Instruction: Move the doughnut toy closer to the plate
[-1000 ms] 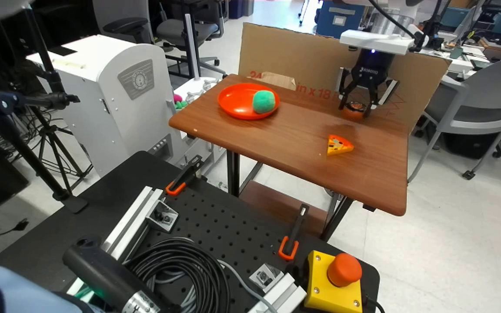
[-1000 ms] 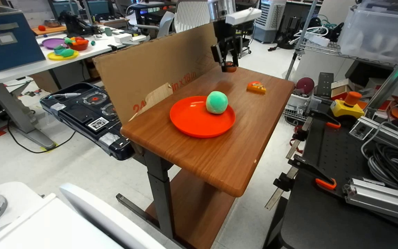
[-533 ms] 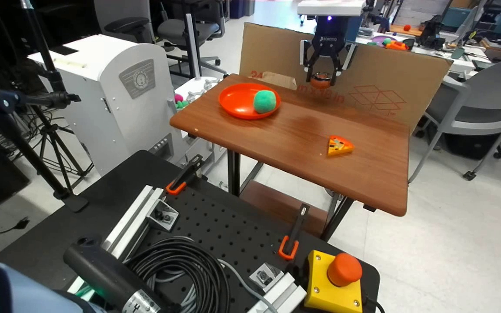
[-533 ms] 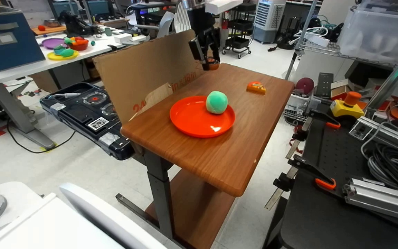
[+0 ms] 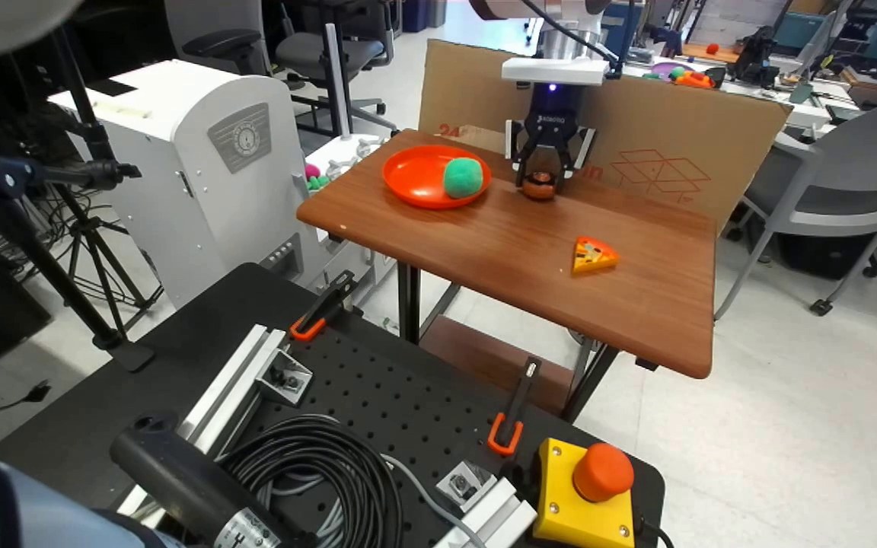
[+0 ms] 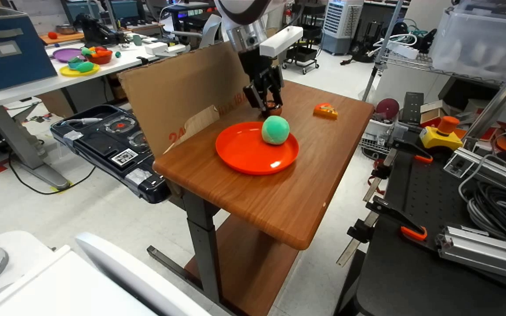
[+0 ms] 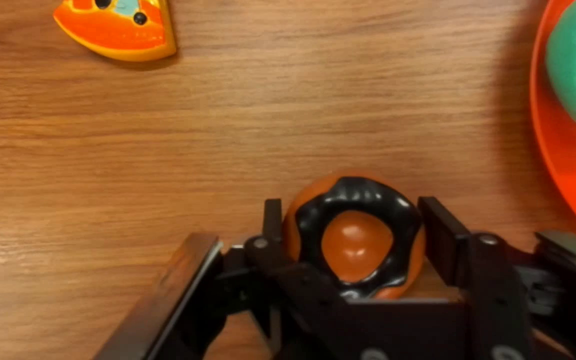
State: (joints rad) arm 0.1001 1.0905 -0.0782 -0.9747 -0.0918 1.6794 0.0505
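The doughnut toy (image 7: 402, 265) is an orange-brown round toy with a glossy black ring on top. My gripper (image 7: 350, 220) has a finger against each side of it in the wrist view. In an exterior view the gripper (image 5: 540, 181) holds the doughnut toy (image 5: 538, 189) low, at or just above the tabletop; I cannot tell if it touches the wood. The orange plate (image 5: 412, 186) lies a short way to its side, with a gap of bare wood between. In an exterior view the toy (image 6: 275, 111) shows just behind the plate (image 6: 244, 156), partly hidden by the fingers.
A green ball (image 5: 462, 177) sits on the plate, on the side nearer the gripper. An orange-yellow wedge toy (image 5: 593, 254) lies on the wooden table (image 5: 499, 251). A cardboard sheet (image 5: 659, 152) stands along the table's far edge, close behind the gripper.
My gripper has carried the doughnut toy from the table's far end toward the plate, then lowered it over the last half second. The plate, ball and wedge toy have not moved.
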